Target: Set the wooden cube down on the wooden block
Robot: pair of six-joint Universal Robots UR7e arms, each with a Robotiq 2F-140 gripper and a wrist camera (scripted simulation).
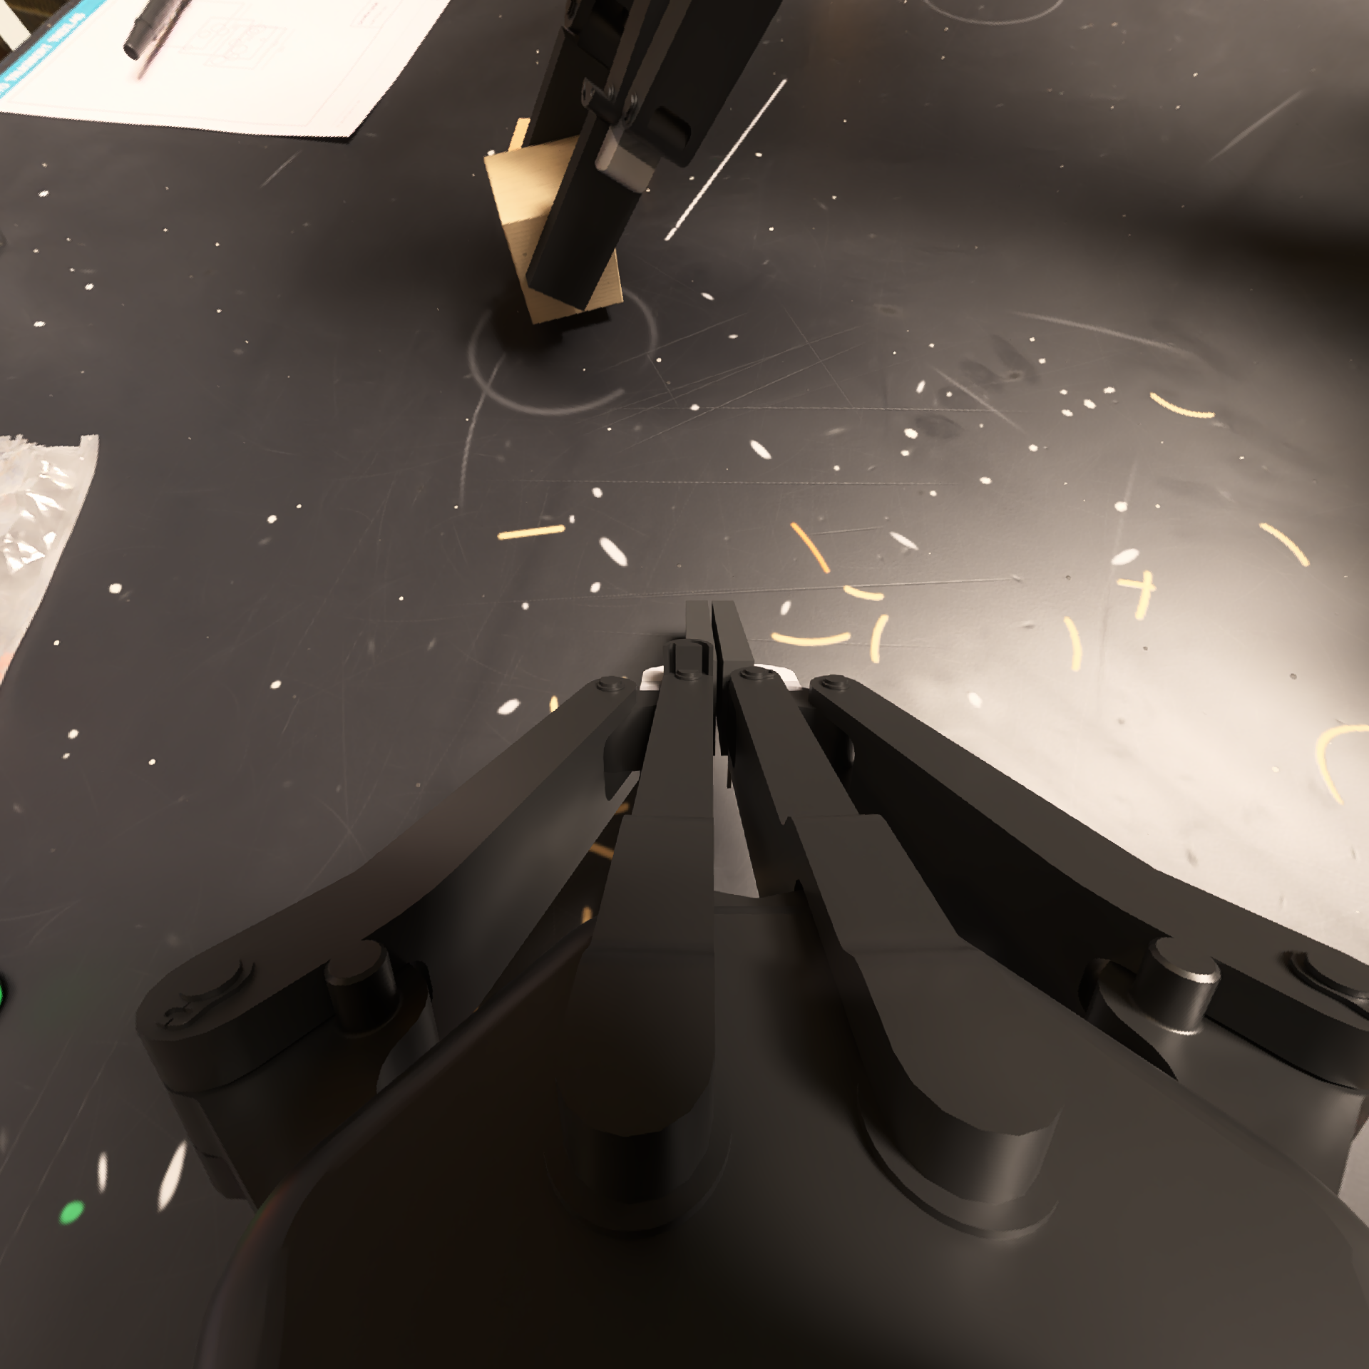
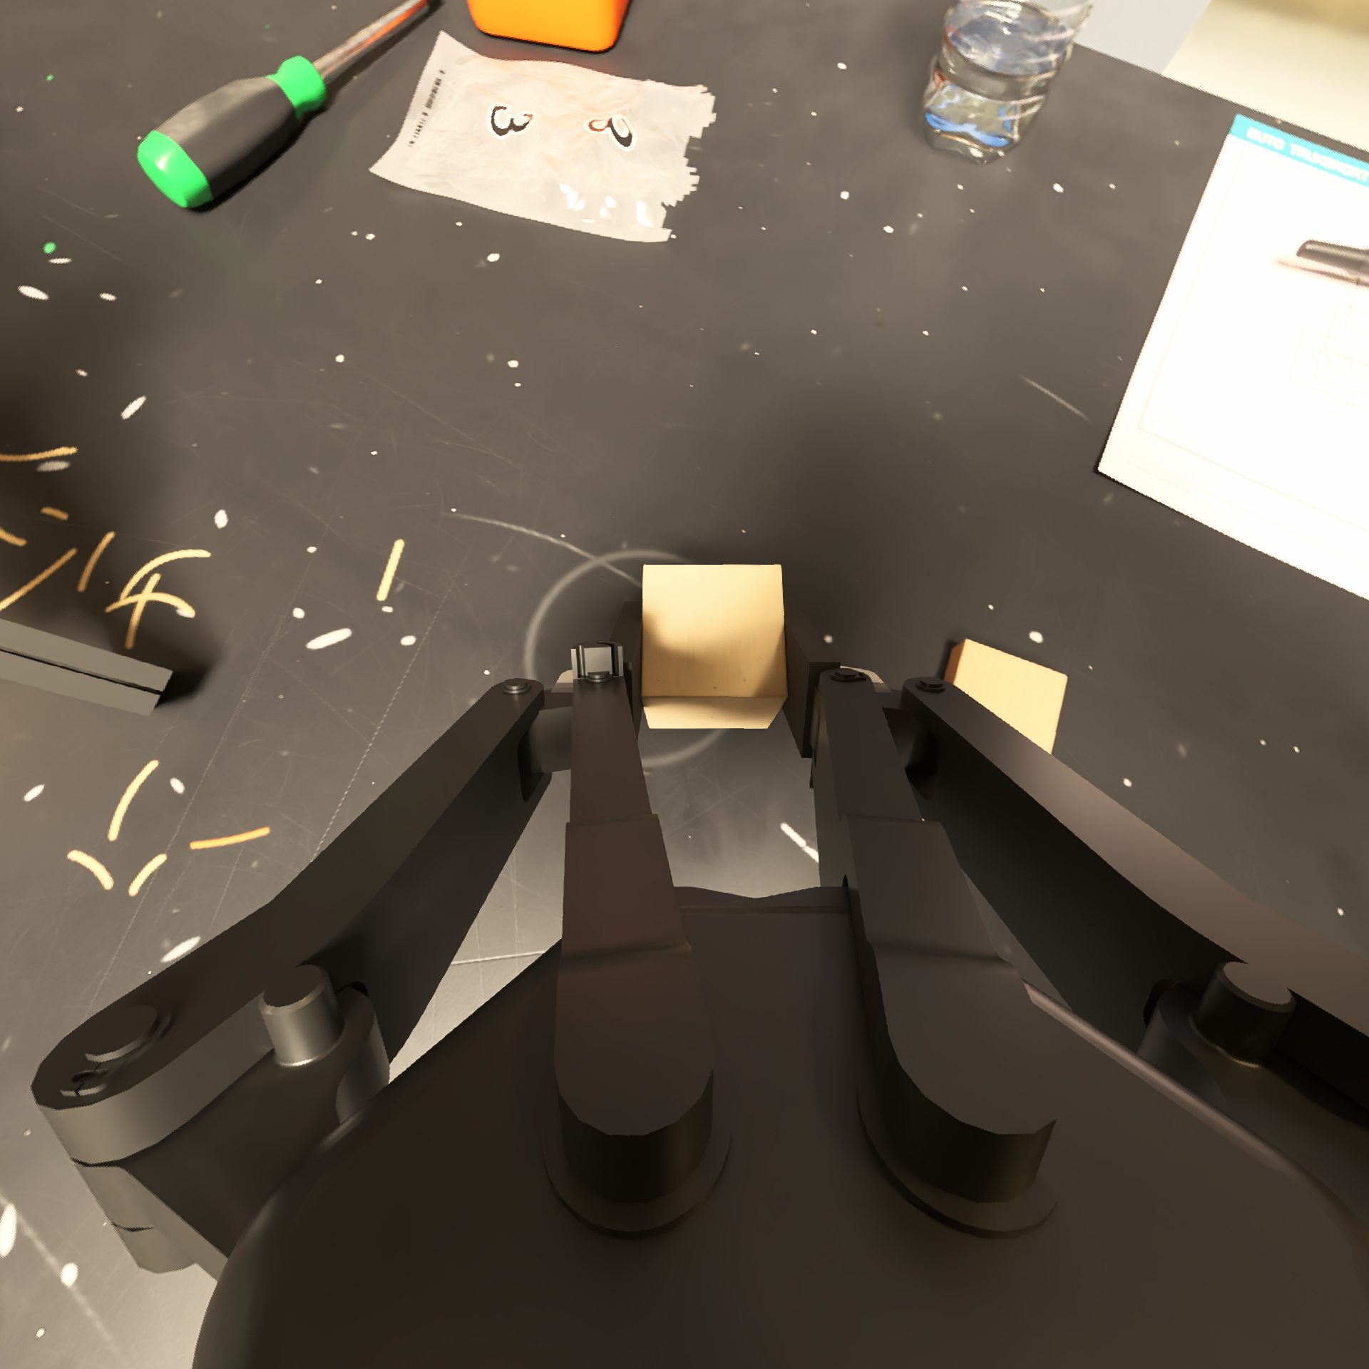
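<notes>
In the right wrist view the right gripper (image 2: 711, 667) has its two fingers pressed against opposite flat sides of the wooden cube (image 2: 711, 637), which sits in the middle of the frame above a faint ring mark on the dark table (image 2: 667, 415). Whether the cube is lifted clear of the table I cannot tell from here. The wooden block (image 2: 1011, 685) lies just right of centre, near the cube and half hidden behind the gripper's outer link. In the left wrist view the left gripper (image 1: 710, 618) hangs low in the frame with its fingers closed together on nothing, well apart from the work. The cube looks light, stiff and smooth, so I would judge a firm squeeze on its parallel faces to be the right hold; bare wood could slip or twist if pinched near an edge. A green-handled screwdriver (image 2: 230, 126), a plastic bag (image 2: 548, 141), a water bottle (image 2: 993, 81) and a paper sheet (image 2: 1259, 355) lie along the top of the frame.
</notes>
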